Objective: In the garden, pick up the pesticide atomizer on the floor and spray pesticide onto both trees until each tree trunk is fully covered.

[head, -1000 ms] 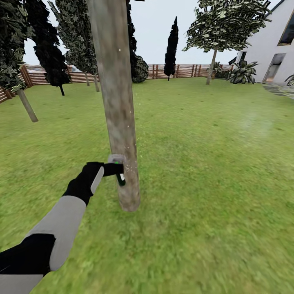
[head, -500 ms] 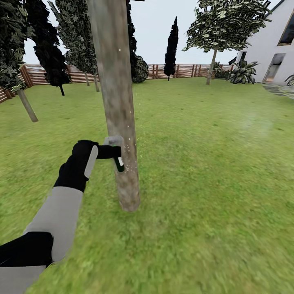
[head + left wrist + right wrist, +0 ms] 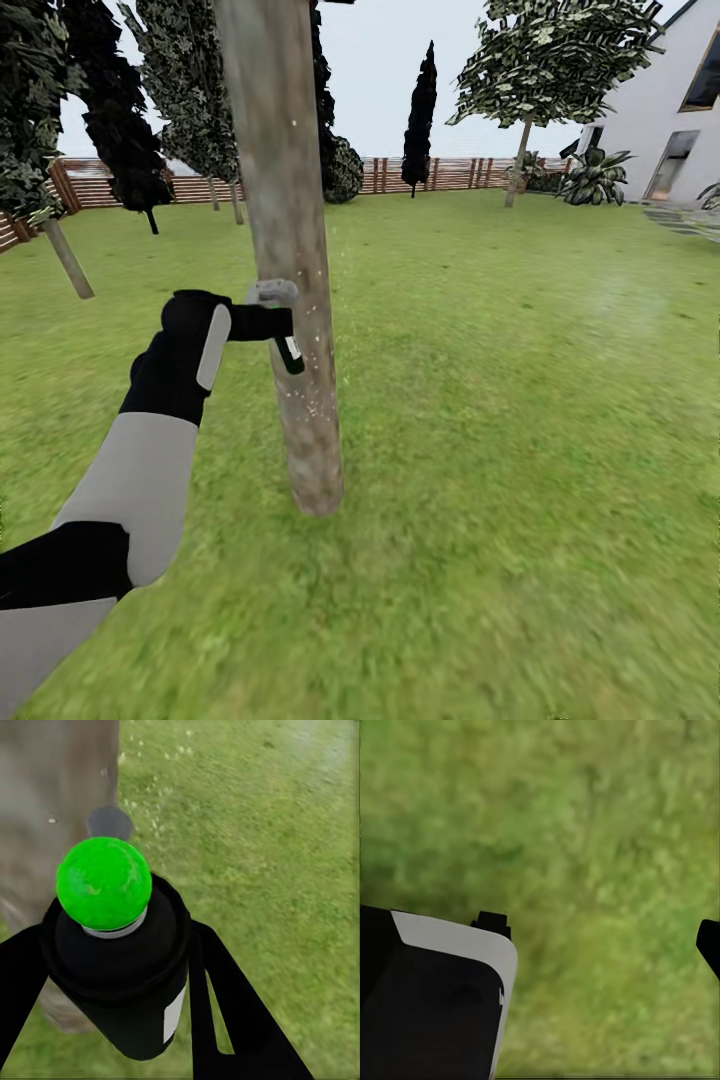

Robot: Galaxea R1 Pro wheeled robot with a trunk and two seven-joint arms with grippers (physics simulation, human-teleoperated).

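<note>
Lawn; left jaws clamp atomizer, nozzle blurred against trunk; right jaws indiscernible.

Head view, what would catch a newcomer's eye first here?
The thick grey-brown tree trunk rising from the lawn at centre. Against it, the left tool holds the pesticide atomizer, with pale droplets speckling the bark. From the left wrist, the atomizer's bright green cap stands out between the black fingers.
</note>
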